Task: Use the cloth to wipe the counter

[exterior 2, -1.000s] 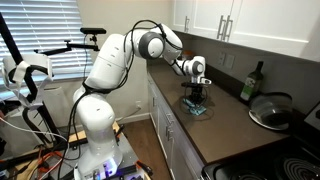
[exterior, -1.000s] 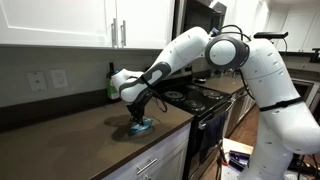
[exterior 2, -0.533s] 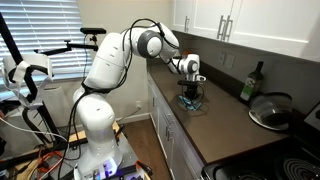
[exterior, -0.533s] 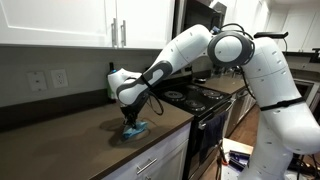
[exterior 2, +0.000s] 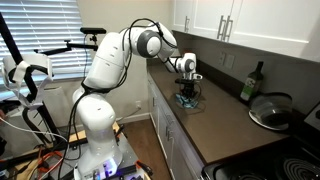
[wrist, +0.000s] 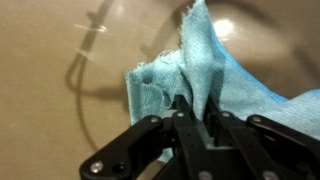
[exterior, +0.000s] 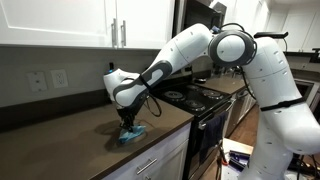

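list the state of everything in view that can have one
cloth, bunched into a ridge, resting on the counter, pinched by the gripper
gripper, shut on the cloth, down at the counter
counter, carries the cloth and the bottle
green bottle, upright by the back wall, apart from the cloth
upper cabinet doors, closed

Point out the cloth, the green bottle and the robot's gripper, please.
cloth [wrist: 215,70]: wrist view, middle of the blue fabric.
green bottle [exterior 2: 250,86]: an exterior view, on its body.
gripper [exterior: 128,125]: an exterior view, between its fingertips.
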Robot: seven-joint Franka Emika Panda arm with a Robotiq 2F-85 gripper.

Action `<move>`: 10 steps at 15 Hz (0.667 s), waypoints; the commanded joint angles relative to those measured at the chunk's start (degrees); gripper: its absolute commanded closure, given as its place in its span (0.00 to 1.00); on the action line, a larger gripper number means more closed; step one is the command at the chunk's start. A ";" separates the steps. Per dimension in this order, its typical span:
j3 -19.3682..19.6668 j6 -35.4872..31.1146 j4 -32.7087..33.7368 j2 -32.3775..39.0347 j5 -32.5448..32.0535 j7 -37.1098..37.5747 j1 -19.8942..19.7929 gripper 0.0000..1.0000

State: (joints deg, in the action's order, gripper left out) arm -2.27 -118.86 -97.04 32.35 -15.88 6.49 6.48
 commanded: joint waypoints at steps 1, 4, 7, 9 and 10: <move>0.04 1.53 -1.52 -2.62 1.22 -1.54 0.78 0.45; -0.02 2.91 -1.49 -4.04 1.13 -1.73 1.21 0.27; -0.18 3.10 -1.56 -5.99 1.28 -2.07 1.17 0.06; -0.61 2.17 -1.95 -7.71 2.18 -3.16 0.52 0.01; -0.82 1.04 -2.51 -8.82 2.82 -3.86 0.12 0.00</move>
State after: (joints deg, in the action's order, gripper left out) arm -2.36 -116.70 -97.06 27.63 -15.63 6.08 7.77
